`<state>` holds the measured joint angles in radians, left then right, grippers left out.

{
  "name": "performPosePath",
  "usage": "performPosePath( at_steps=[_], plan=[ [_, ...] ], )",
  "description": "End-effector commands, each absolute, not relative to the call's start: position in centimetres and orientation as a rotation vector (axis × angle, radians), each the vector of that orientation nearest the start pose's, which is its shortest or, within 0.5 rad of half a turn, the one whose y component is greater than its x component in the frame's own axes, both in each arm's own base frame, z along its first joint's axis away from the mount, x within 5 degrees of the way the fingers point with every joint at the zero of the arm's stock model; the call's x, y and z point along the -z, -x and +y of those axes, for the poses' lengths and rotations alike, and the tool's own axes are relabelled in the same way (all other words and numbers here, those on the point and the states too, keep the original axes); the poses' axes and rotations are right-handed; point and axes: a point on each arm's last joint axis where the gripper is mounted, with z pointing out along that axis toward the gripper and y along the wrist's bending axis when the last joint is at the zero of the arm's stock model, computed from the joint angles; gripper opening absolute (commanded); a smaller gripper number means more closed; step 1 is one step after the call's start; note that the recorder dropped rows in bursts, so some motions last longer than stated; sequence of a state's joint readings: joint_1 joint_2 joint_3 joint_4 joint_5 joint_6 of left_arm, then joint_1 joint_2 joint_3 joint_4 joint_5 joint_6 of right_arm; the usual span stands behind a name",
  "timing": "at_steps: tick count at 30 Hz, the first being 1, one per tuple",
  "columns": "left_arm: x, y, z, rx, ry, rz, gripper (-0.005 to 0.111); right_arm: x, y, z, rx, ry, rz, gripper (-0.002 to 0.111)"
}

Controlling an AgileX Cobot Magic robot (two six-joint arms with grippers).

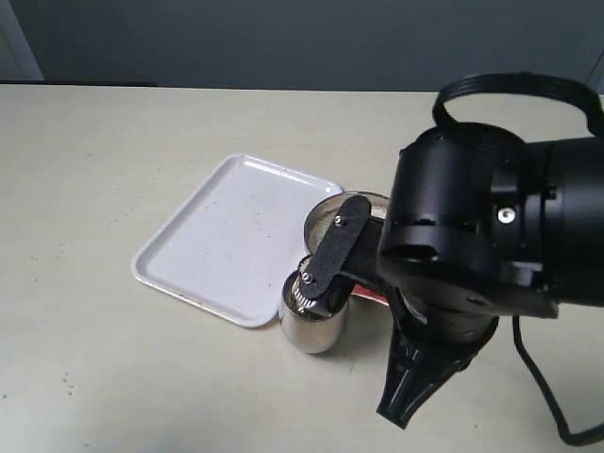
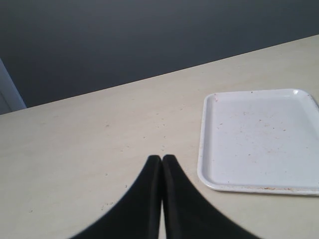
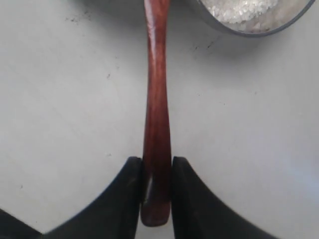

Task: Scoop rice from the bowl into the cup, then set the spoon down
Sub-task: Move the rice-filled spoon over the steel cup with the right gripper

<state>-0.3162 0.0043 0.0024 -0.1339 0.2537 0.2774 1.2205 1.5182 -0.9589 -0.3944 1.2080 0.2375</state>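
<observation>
In the right wrist view my right gripper is shut on the end of the spoon's reddish-brown handle. The handle runs on out of frame, so the spoon's oval end is hidden. Beside it sits the steel bowl holding white rice. From the exterior view the cup stands by the tray's corner, the bowl is just behind it, and a red piece of the spoon shows under the right arm. That arm hides the right gripper's fingers there. My left gripper is shut and empty above bare table.
A white tray lies left of the cup and bowl, and is also seen as the tray from the left wrist. The bulky black right arm covers the right half of the scene. A black cable hangs at bottom right.
</observation>
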Motion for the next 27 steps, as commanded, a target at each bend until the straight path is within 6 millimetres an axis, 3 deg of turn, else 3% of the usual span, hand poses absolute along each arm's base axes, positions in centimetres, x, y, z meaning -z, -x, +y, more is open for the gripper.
performPosePath(
  at_steps=[1,10,27],
  plan=[
    [-19.2,-5.2,-2.0,0.166,-0.413,1.673,0.001,-23.5,-11.3,22.6,0.559,1.588,2.377,-0.001],
    [-19.2,-5.2,-2.0,0.166,-0.413,1.673,0.001,-23.9,-10.8,23.1,0.616,1.625,2.245,-0.001],
    [-19.2,-5.2,-2.0,0.166,-0.413,1.673,0.001,-21.9,-10.0,21.7,0.654,1.629,2.339,-0.001]
  ],
)
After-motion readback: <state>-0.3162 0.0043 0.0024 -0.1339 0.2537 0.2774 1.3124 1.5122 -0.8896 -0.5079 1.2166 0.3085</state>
